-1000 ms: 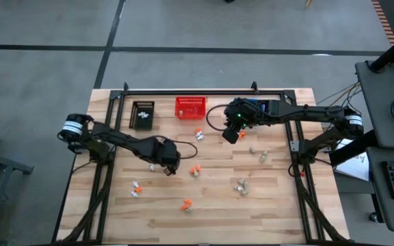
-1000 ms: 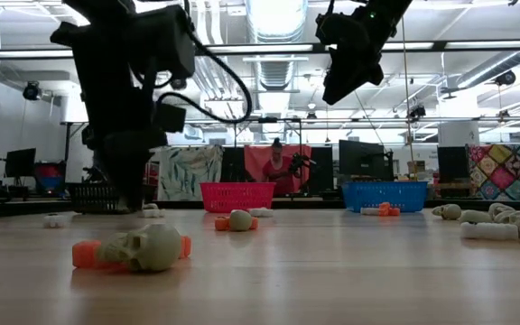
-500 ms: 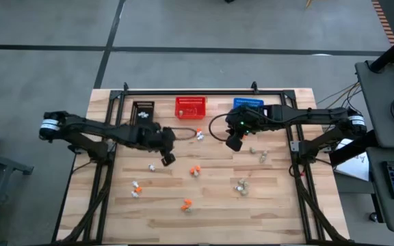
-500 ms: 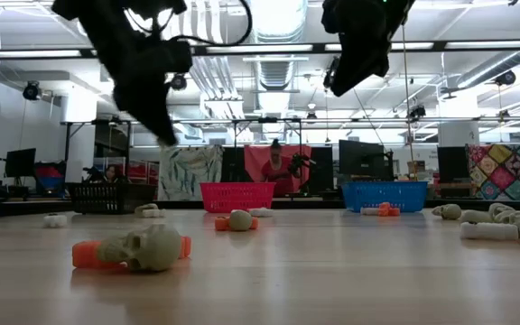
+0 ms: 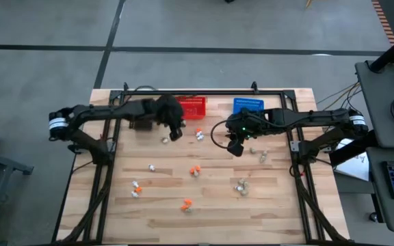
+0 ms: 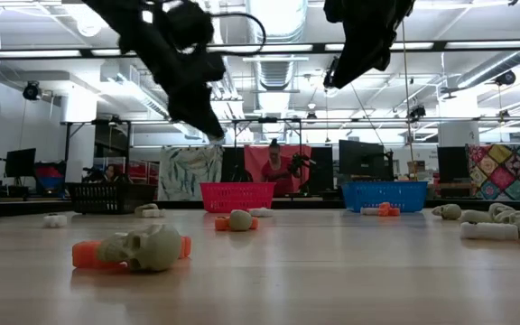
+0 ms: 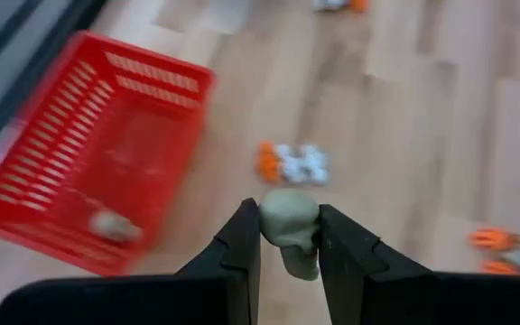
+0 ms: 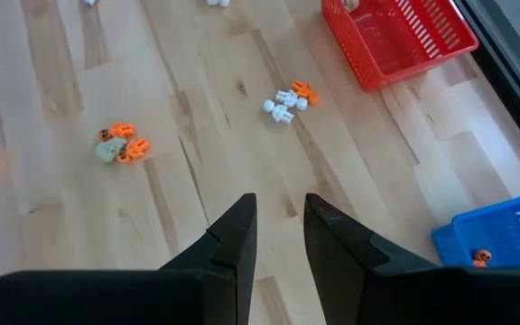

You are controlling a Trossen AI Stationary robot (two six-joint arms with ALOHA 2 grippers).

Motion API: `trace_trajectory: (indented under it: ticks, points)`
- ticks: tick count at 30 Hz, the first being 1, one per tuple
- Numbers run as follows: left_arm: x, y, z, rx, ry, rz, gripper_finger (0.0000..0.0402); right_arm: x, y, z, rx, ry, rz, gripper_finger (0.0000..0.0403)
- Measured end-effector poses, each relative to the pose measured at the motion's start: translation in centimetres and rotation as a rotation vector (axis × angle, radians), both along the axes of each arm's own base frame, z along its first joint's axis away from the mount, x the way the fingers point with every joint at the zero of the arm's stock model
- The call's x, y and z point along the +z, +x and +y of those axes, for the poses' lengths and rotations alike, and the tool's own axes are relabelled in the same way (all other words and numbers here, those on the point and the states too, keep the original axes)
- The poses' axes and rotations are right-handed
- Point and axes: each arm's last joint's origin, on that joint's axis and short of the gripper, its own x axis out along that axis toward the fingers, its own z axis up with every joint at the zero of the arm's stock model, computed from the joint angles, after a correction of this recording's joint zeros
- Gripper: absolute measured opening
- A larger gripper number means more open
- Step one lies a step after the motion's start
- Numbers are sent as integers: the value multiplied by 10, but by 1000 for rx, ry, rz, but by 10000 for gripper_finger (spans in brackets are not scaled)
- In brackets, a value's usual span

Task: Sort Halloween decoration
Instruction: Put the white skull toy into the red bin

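My left gripper hangs above the table just in front of the red basket, shut on a small beige-grey skull trinket. The red basket holds one pale trinket. My right gripper hovers right of centre, its fingers a little apart with nothing between them. Orange, white and beige-grey Halloween decorations lie scattered on the wood, among them a white-and-orange pair and an orange cluster. My left gripper pinches the skull's two sides between its two fingers, at their free ends. The fingers slant down toward the table's near side and right. The skull is lifted clear of the table and its lower part sticks out past the fingers.
A black basket stands left of the red one, partly under my left arm, and a blue basket stands to its right. More trinkets lie near the front and at the right. A skull on an orange piece lies near the low camera.
My left gripper has risen and swung toward the table's far edge and right, up to the red basket, turning as it went and staying shut on the skull. My right gripper has drifted slightly toward the near edge, uncovering the blue basket.
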Motion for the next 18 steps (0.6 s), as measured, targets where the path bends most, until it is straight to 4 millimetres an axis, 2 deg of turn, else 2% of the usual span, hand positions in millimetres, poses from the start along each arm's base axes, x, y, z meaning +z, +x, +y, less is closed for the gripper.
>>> trace_trajectory:
  ticks: [9, 18]
  points:
    - [0, 35, 62, -135, 117, 184, 52, 0, 0, 0, 2, -2, 1, 84]
    - [-19, 57, 100, -187, 106, 283, 52, -1, 0, 0, 2, -3, 3, 84]
